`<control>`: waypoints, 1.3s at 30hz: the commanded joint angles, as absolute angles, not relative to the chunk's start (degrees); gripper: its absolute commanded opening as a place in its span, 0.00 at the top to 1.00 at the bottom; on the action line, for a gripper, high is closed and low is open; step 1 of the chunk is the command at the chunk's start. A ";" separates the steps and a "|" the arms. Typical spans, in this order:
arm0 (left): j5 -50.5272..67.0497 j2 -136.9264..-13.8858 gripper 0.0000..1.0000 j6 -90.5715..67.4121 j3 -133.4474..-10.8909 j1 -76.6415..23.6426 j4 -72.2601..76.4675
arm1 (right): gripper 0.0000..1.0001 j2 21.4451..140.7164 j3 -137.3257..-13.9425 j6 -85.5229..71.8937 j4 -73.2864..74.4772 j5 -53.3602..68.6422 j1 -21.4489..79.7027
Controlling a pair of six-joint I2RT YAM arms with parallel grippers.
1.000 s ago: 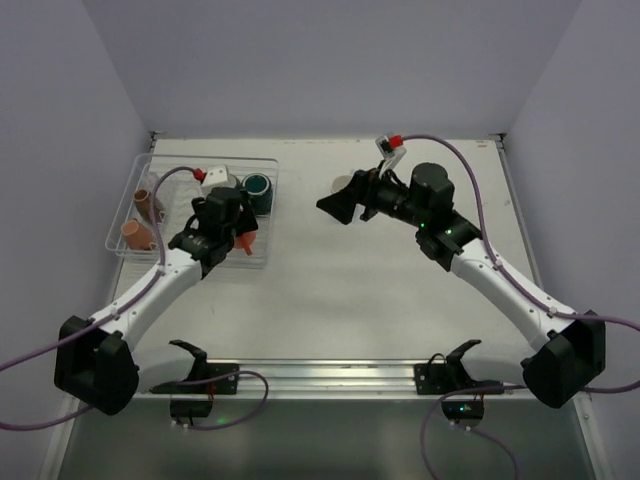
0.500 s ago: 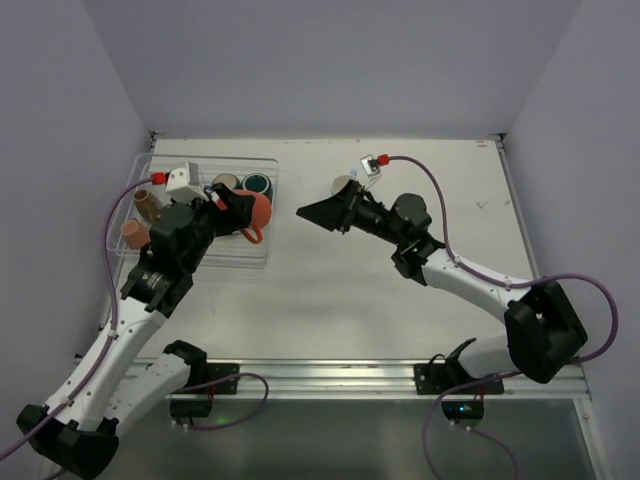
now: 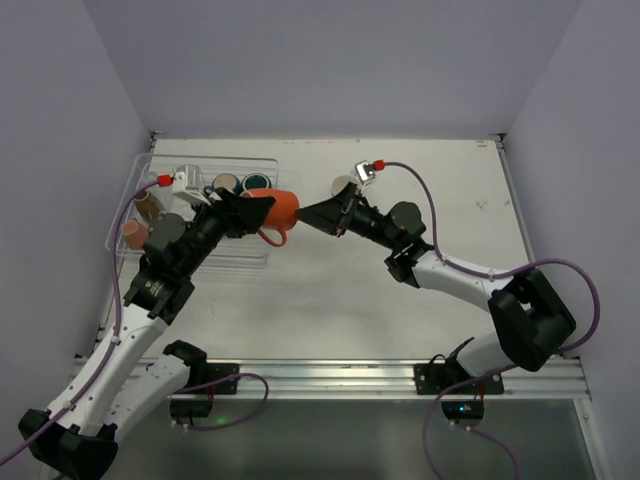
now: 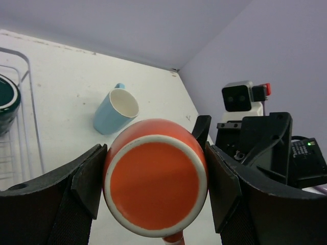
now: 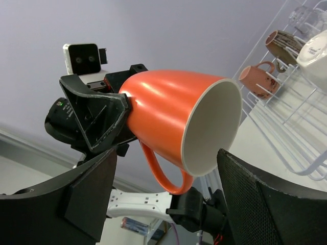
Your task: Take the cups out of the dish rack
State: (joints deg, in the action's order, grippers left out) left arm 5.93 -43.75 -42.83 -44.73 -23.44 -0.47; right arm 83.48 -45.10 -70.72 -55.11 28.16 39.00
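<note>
My left gripper (image 3: pixel 262 208) is shut on the orange mug (image 3: pixel 281 207) and holds it on its side in the air, just right of the dish rack (image 3: pixel 214 161). In the left wrist view the pads (image 4: pixel 92 178) clamp the mug's base (image 4: pixel 156 178). My right gripper (image 3: pixel 310 214) is open and faces the mug's mouth. In the right wrist view the mug (image 5: pixel 176 109) hangs just above the gap between the spread fingers (image 5: pixel 89 196). A light blue cup (image 4: pixel 115 111) lies on the table behind my right gripper. Teal cups (image 3: pixel 258 183), a pink mug (image 5: pixel 255 76) and a brown mug (image 5: pixel 283 43) stay in the rack.
A white cup (image 5: pixel 317 51) and a clear glass (image 5: pixel 306 15) also sit in the rack (image 5: pixel 301 140). The rack's wire rim (image 4: pixel 28 117) shows at the left of the left wrist view. Grey walls close in the table at the back and sides.
My left arm lifted the orange mug out of the rack and carried it right. My right gripper swung left to meet it, with its fingers now just short of the mug's mouth.
</note>
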 commanded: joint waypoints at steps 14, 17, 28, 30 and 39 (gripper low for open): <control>12.57 -42.01 0.91 -55.54 -35.70 -23.73 25.74 | 0.41 90.08 -49.83 -79.71 -78.73 34.89 39.73; 12.48 -41.84 0.88 -57.56 -33.93 -23.73 28.91 | 0.48 91.84 -49.92 -82.70 -84.17 34.63 39.81; 14.94 -44.03 0.30 -57.23 -32.87 -23.73 30.41 | 0.99 92.20 -48.70 -84.38 -88.59 32.87 39.73; 14.51 -43.77 0.16 -55.12 -34.27 -23.73 27.88 | 1.00 90.36 -47.03 -83.06 -87.28 32.08 39.64; 3.09 -43.95 0.00 -33.85 -51.06 -23.73 -6.30 | 1.00 79.11 -43.24 -68.22 -61.20 33.40 34.28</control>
